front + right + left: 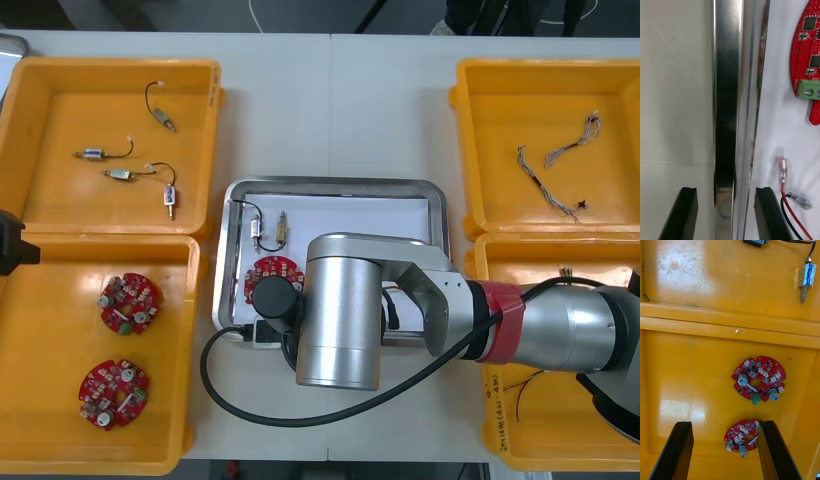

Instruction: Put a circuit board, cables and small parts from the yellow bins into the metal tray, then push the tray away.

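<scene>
Gently, with the right gripper (726, 191) spread open astride the metal tray (727, 93) rim, push straight and slow; leave the left gripper (724, 425), also spread, above its yellow bin (685, 382).

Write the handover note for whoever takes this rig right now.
Right pincer: open, straddling the near rim of the metal tray.
Left pincer: open, above the near left bin with two spare boards.
In the metal tray: circuit board, red and black cable, small metal parts.
Done: loading, it seems. Left: push the metal tray away.
</scene>
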Motion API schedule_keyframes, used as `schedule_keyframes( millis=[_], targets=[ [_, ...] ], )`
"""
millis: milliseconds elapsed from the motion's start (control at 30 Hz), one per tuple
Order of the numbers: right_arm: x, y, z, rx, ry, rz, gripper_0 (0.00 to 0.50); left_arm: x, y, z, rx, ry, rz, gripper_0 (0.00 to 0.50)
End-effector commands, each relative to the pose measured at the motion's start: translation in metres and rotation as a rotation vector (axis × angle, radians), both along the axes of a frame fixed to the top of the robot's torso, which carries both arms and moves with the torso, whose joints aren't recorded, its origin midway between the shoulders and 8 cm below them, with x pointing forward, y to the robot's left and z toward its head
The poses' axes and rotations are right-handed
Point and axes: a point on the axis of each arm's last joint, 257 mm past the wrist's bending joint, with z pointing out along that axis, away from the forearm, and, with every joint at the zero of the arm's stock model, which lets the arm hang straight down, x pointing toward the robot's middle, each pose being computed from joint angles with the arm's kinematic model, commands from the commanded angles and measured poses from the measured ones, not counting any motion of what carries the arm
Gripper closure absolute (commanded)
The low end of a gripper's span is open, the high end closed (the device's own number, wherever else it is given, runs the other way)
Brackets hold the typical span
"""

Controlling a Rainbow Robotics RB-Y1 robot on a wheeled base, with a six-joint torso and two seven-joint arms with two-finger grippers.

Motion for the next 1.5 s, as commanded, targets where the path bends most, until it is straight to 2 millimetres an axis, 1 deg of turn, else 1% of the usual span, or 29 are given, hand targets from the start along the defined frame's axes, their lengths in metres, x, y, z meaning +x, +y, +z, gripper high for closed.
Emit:
schedule_keyframes(
  millis=[33, 67, 333, 567, 667, 700, 833, 1233, 1367, 1500],
  targets=[
    [0.002, 0.015, 0.01, 0.001, -0.031, 0.069, 0.456, -0.007, 0.011, 0.001, 0.096, 0.019, -0.069, 0.0],
    [0.002, 0.015, 0.01, 0.001, -0.031, 0.069, 0.5, -0.007, 0.011, 0.001, 0.096, 0.019, -0.069, 0.0],
    [0.007, 0.014, 0.012, -0.005, -0.051, 0.075, 0.5, -0.007, 0.011, 0.001, 0.096, 0.019, -0.069, 0.0],
    [0.022, 0.008, 0.023, -0.02, -0.087, 0.082, 0.5, -0.007, 0.011, 0.001, 0.096, 0.019, -0.069, 0.0],
    [0.032, 0.003, 0.029, -0.024, -0.11, 0.084, 0.5, -0.007, 0.011, 0.001, 0.096, 0.019, -0.069, 0.0],
    [0.056, -0.001, 0.052, -0.05, -0.174, 0.114, 0.5, -0.007, 0.011, 0.001, 0.096, 0.019, -0.069, 0.0],
    [0.063, 0.0, 0.059, -0.057, -0.193, 0.122, 0.5, -0.007, 0.011, 0.001, 0.096, 0.019, -0.069, 0.0],
    [0.102, -0.007, 0.085, -0.104, -0.263, 0.104, 0.5, -0.007, 0.011, 0.001, 0.096, 0.019, -0.069, 0.0],
    [0.112, -0.01, 0.09, -0.097, -0.27, 0.081, 0.5, -0.007, 0.011, 0.001, 0.096, 0.019, -0.069, 0.0],
    [0.121, -0.009, 0.099, -0.092, -0.285, 0.074, 0.5, -0.007, 0.011, 0.001, 0.096, 0.019, -0.069, 0.0]
  ],
)
